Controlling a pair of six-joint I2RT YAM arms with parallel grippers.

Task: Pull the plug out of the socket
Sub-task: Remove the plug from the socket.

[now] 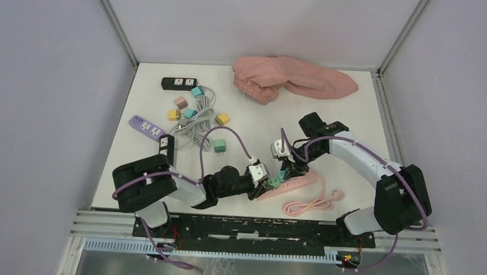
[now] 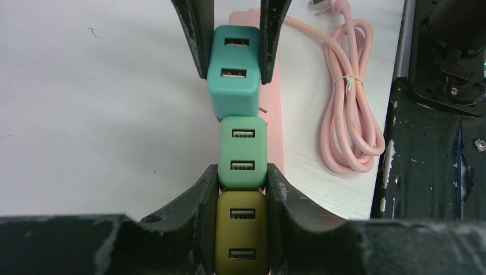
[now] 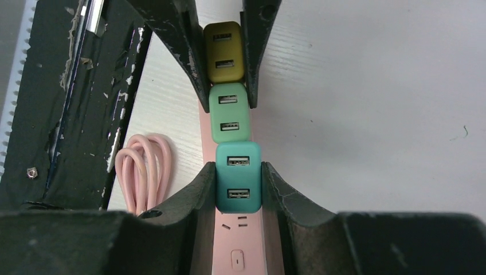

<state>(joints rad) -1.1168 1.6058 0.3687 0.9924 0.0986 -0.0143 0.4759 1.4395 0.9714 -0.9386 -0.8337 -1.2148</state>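
Observation:
A pink socket strip (image 1: 296, 183) lies near the table's front edge and carries three plugs in a row. My left gripper (image 2: 242, 172) is shut on the olive plug (image 2: 240, 240), its fingertips also flanking the near end of the light green plug (image 2: 243, 152). From the opposite side my right gripper (image 3: 238, 166) is shut on the teal plug (image 3: 238, 177). In the left wrist view the teal plug (image 2: 232, 74) looks raised above the pink socket strip (image 2: 279, 132), with a socket slot showing at its lower edge. One free socket (image 3: 238, 223) shows just behind it.
The strip's pink cable (image 1: 309, 205) lies coiled beside it, close to the black base rail (image 2: 435, 143). Further back are a pink cloth (image 1: 287, 77), a black strip (image 1: 178, 83), a purple strip (image 1: 145, 126), grey cables (image 1: 195, 126) and several loose coloured plugs (image 1: 189, 107).

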